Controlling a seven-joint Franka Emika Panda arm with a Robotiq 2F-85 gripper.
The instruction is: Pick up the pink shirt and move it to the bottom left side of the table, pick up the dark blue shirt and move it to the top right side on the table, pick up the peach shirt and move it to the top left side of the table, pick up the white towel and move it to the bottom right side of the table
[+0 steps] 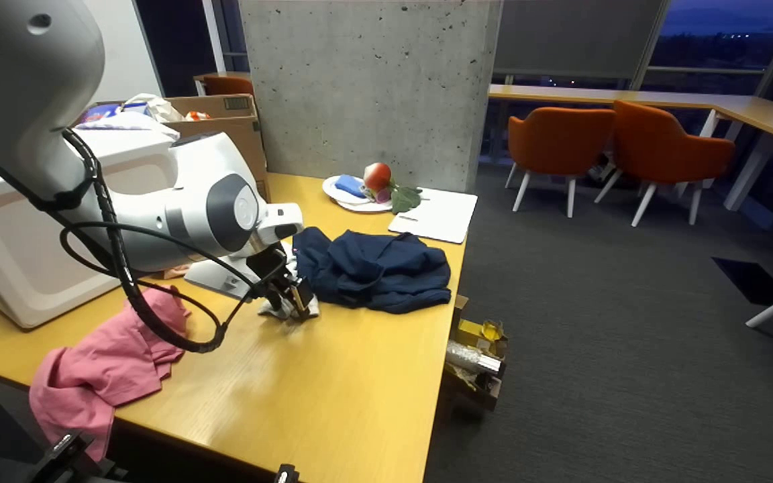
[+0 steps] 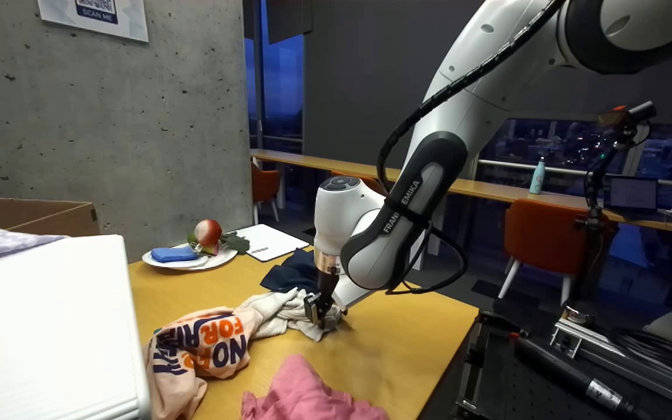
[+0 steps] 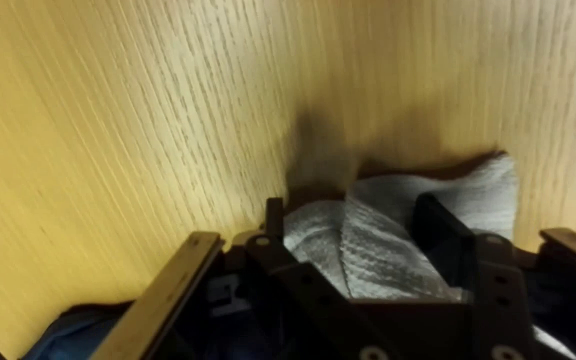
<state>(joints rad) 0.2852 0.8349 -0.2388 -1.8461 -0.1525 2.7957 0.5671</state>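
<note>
At the far left in an exterior view, the white plastic bin (image 1: pixel 37 248) stands on the counter (image 1: pixel 333 396). Near it, the pink shirt (image 1: pixel 111 369) lies bunched with one end drooping over the edge; I read that as its bottom-left spot, and the bulk resting on top should keep it from sliding off.

Next comes the peach shirt (image 2: pixel 199 350), lettering uppermost, mostly hidden in that view by my Panda arm (image 1: pixel 151 215); I judge it parked top left. It meets the white towel (image 2: pixel 280 315), the one piece that looks left to move, which runs as a rumpled strip to the tool (image 3: pixel 350 215).

The tool's jaws stand wide, one to each side of the towel's loose end, the cloth slack between them; I see no pinch yet. I expect I'm down at this end so the towel can come away without tugging the peach shirt along, and such a fold should pinch well.

Just right, the dark blue shirt (image 1: pixel 380 268) is heaped in what I take for top right, so near the towel that I'd lift straight up before swinging toward bottom right. Behind it sit a white plate (image 1: pixel 359 206) and, farthest right, a thin white board (image 1: pixel 440 218), presumably set back to leave room for the fabrics.
</note>
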